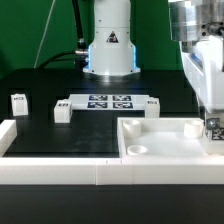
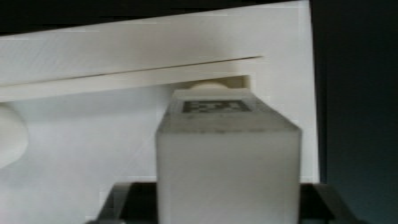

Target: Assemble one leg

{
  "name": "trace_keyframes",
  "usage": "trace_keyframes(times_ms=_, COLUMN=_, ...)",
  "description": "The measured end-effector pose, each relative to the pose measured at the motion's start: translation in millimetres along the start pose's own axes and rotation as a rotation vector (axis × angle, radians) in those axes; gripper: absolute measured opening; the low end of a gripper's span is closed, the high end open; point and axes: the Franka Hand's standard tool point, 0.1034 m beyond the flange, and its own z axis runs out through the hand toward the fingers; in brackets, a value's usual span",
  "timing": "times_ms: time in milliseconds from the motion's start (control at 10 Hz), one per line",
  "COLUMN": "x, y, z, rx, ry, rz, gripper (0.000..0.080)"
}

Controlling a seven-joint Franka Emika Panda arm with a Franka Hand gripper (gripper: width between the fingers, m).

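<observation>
My gripper (image 1: 211,122) reaches down at the exterior view's right, over the right corner of the large white panel (image 1: 160,147). It is opening around a white leg (image 1: 213,129) with a black-and-white tag. In the wrist view the leg (image 2: 222,150) fills the middle, tag facing the camera, and its far end meets the panel (image 2: 107,60) near a corner. A dark finger (image 2: 134,205) shows on either side of the leg, and the gripper (image 2: 228,205) is opening around it. Three more legs lie on the black table: one (image 1: 18,104) at the far left, one (image 1: 62,111) and one (image 1: 150,103) beside the marker board.
The marker board (image 1: 105,101) lies at the middle back, in front of the robot base (image 1: 108,50). A white raised border (image 1: 50,162) runs along the table's front and left edge. A round socket (image 1: 137,149) shows in the panel's near left corner.
</observation>
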Motion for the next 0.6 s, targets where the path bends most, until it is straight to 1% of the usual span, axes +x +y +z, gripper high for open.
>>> trace_keyframes(times_ms=100, x=-0.5, y=0.3, z=0.2, rx=-0.002, ry=0.000, rz=-0.054, gripper=0.0540)
trace_keyframes(times_ms=200, x=-1.2, y=1.3, z=0.4, rx=-0.011, ry=-0.001, rz=-0.146, gripper=0.0540)
trace_keyframes(times_ms=300, x=-3.0, y=2.8, z=0.3, rx=-0.029, ry=-0.007, rz=-0.240, gripper=0.0627)
trace_keyframes(times_ms=400, x=-3.8, y=0.8, z=-0.5, rx=-0.026, ry=-0.010, rz=-0.396, gripper=0.0643)
trace_keyframes(times_ms=500, x=-4.3, y=0.1, z=-0.8, rx=-0.026, ry=-0.011, rz=-0.477, gripper=0.0643)
trace_keyframes(times_ms=600, x=-6.2, y=0.1, z=0.8, rx=-0.043, ry=-0.003, rz=-0.633, gripper=0.0648)
